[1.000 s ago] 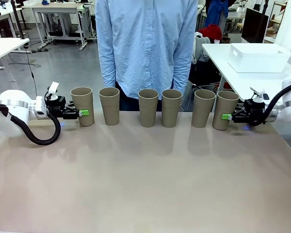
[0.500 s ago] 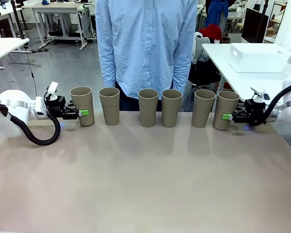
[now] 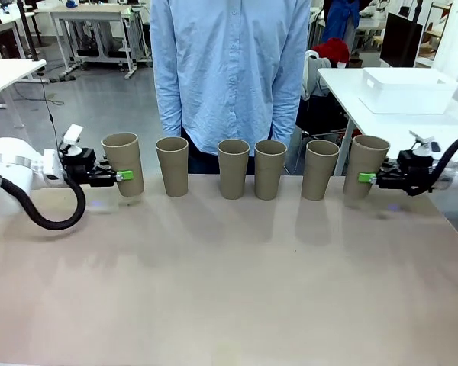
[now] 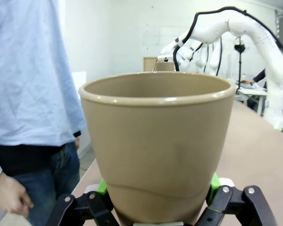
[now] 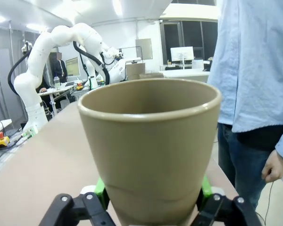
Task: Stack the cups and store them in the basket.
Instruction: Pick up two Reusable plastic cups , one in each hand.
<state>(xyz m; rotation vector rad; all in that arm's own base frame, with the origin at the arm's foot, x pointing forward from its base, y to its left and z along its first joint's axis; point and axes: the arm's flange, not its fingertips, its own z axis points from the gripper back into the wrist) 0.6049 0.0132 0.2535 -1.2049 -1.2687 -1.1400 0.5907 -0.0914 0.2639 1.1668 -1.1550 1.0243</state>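
Now the left pincer (image 3: 124, 176) grips the leftmost cup (image 3: 123, 156), newly lifted off the worktop (image 3: 229, 274); four cups (image 3: 233, 169) stand in a row between; the right pincer (image 3: 364, 178) grips the rightmost cup (image 3: 366, 160), likewise raised; stacking can probably begin; the basket (image 3: 408, 90) sits well apart, far right.

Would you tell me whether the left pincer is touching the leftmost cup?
Touching. In the left wrist view the left pincer presses its green pads on both sides of the leftmost cup.
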